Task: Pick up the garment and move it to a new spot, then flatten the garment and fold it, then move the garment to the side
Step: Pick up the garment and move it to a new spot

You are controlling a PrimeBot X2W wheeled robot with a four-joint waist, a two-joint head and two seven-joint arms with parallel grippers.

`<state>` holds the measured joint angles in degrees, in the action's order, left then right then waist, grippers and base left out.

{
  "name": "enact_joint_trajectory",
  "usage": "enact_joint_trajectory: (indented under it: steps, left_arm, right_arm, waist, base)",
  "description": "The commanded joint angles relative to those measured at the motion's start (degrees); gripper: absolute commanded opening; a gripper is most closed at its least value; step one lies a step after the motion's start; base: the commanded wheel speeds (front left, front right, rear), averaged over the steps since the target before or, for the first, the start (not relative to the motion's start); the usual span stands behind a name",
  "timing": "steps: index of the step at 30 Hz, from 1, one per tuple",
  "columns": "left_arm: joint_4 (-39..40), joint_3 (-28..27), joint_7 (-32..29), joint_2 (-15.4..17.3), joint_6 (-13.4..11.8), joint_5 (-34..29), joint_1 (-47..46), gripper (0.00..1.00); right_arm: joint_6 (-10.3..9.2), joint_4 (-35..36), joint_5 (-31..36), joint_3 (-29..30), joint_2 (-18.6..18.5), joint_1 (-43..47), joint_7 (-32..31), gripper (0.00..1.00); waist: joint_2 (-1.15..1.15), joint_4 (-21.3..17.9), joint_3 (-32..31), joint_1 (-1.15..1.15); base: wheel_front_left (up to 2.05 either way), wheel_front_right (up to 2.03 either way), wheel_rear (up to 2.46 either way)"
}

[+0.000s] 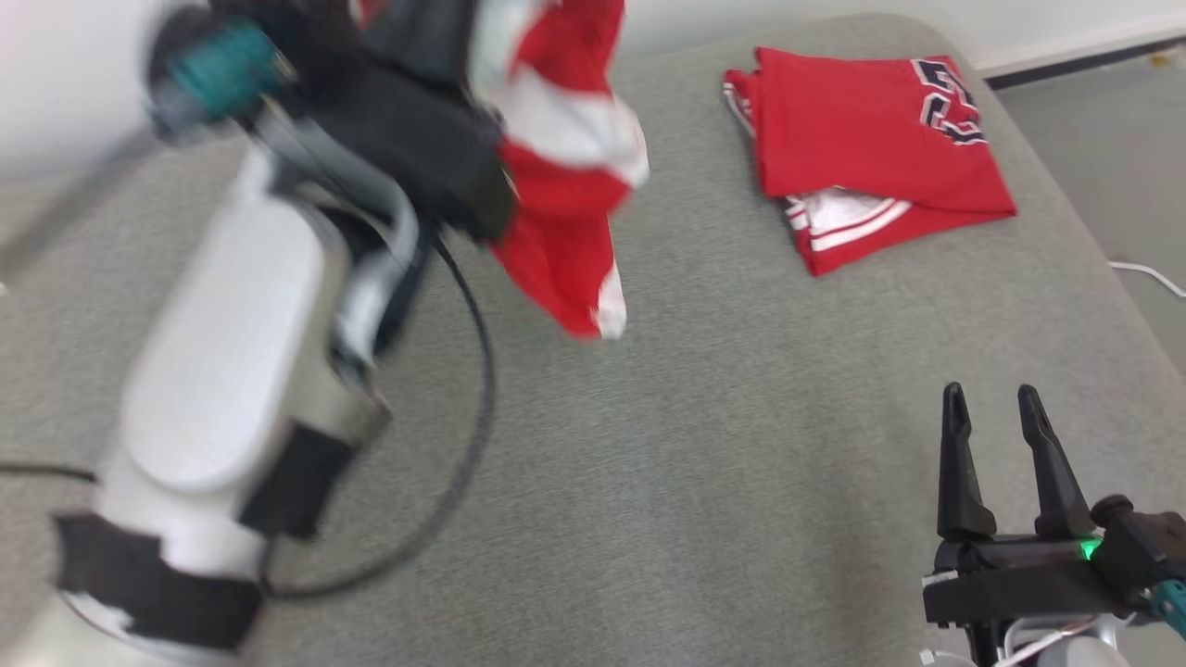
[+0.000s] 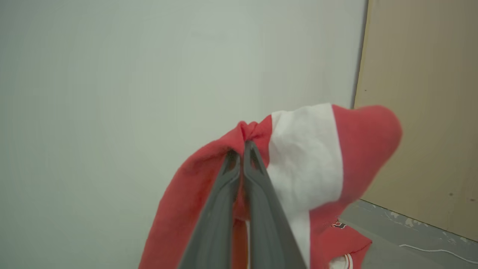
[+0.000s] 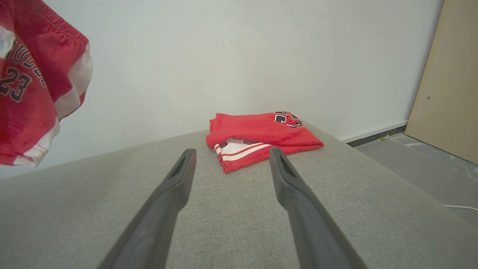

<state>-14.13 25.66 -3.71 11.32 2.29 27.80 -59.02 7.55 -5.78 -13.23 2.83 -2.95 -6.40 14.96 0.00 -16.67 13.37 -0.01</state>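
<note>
Red-and-white cloth garment [image 1: 565, 185] hangs at the upper middle, pinched tight in the left gripper [image 2: 244, 144] jaws. The right gripper [image 1: 991, 394] jaws are spread wide, empty. Best lower it slowly onto the bare grey fabric table [image 1: 695, 482], away from the folded red jersey [image 1: 862, 148].

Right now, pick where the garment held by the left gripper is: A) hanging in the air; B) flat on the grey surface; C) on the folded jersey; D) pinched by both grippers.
A: the left gripper is shut on the garment, dangling above the grey surface, apart from the folded jersey; the right gripper is open.
</note>
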Motion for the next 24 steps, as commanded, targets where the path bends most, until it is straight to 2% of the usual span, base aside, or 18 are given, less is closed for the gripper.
enact_joint_trajectory:
  steps: [1,5,9,13,18,24]
  left_arm:
    - [1.34,0.89,0.25,-0.95,-0.75,0.46,3.48,0.00]
    - [2.53,1.57,1.32,-2.37,-2.73,2.39,11.21,0.00]
    - [2.11,1.52,3.31,-1.86,-4.22,3.01,19.02,0.00]
    - [1.00,-0.04,6.08,0.96,-5.90,3.48,26.77,0.00]
    - [0.08,-2.21,9.24,3.52,-6.80,5.32,35.26,0.00]
    - [-0.63,-3.58,11.78,4.64,-6.95,6.62,40.86,0.00]
  right_arm:
    - [-0.16,0.34,-0.35,0.42,0.10,0.82,0.26,1.00]
    - [-0.15,0.48,-0.50,1.19,0.11,0.91,0.27,1.00]
    - [-0.15,0.24,-0.24,1.26,0.09,0.34,0.28,1.00]
    - [-0.15,-0.05,0.38,1.14,0.10,-0.08,0.27,1.00]
    - [-0.15,-0.60,1.53,1.33,0.07,-0.22,0.27,1.00]
    - [-0.15,-1.00,2.46,1.04,0.07,-0.08,0.28,1.00]
  waist:
    - [0.00,-1.10,0.24,0.01]
    - [0.00,-0.38,0.64,0.01]
    - [0.00,1.07,1.05,0.01]
    - [0.00,2.83,1.15,0.01]
    - [0.00,5.47,0.96,0.01]
    - [0.00,8.04,0.05,0.01]
  base:
    - [0.00,0.00,0.00]
    - [0.00,0.00,0.00]
    - [0.00,0.00,0.00]
    - [0.00,0.00,0.00]
    - [0.00,0.00,0.00]
    - [0.00,0.00,0.00]
